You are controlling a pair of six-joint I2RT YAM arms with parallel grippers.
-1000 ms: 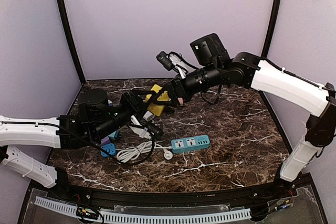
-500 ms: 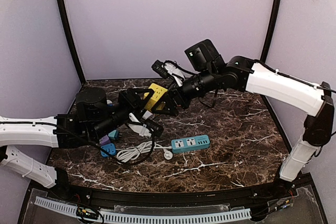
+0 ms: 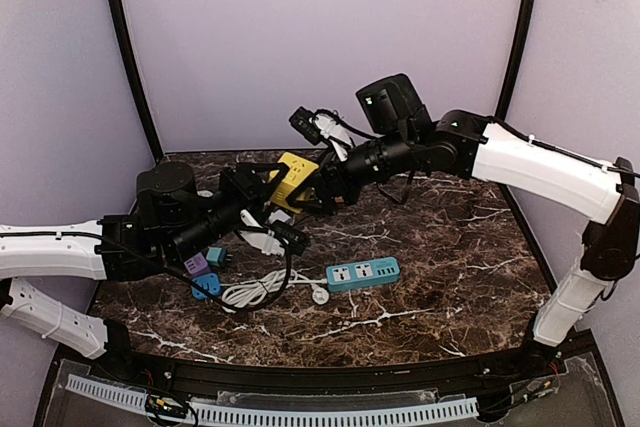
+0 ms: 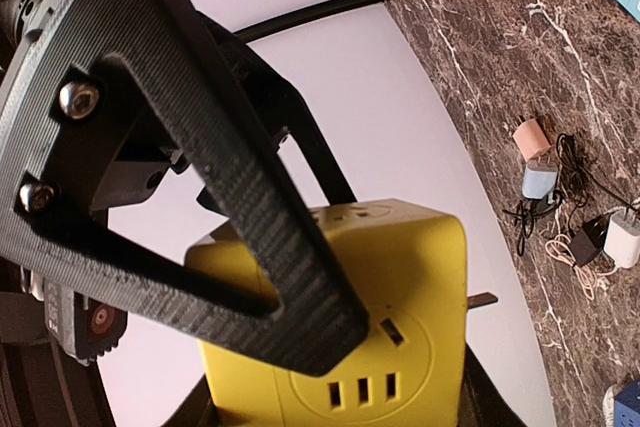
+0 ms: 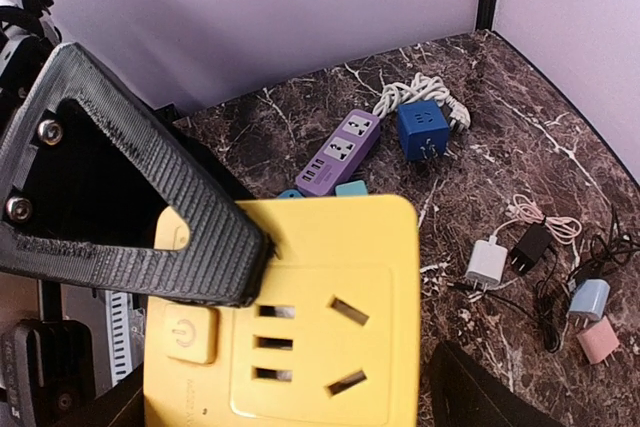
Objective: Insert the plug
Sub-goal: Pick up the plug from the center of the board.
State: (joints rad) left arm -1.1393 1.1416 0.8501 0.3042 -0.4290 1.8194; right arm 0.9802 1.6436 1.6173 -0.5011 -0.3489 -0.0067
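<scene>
Above the back left of the worktop [image 3: 450, 237], the cube [image 3: 293, 177] hangs in the air between the two arms. It is higher and a little further left than a second ago, when it sat lower by the right gripper [image 3: 320, 187]. That gripper is clamped on it. In the right wrist view one finger [image 5: 150, 197] presses the cube's top left corner and the other shows dark at its lower right. The socket holes and the power button [image 5: 190, 332] are uncovered between them. The right arm has swung left and slightly down.

The left gripper [image 3: 262, 192] has barely moved and is still at the cube's left side. In the left wrist view one finger [image 4: 250, 227] lies across a socket face of the cube and hides part of it. Its second finger is out of sight, so I cannot tell whether this gripper is apart or pressed on the cube.

Nothing on the worktop has shifted. A teal strip [image 3: 363, 273] lies right of a coiled white cable [image 3: 255, 292], whose round plug [image 3: 320, 295] rests just beside the strip's left end. In the right wrist view a purple strip [image 5: 345, 150] and a blue block [image 5: 423, 133] lie side by side beyond the cube. To the cube's right, a white charger [image 5: 486, 264], a black charger [image 5: 528, 247], a pale blue adaptor [image 5: 587, 300] and a pink adaptor [image 5: 598, 339] sit near each other among thin cords.
</scene>
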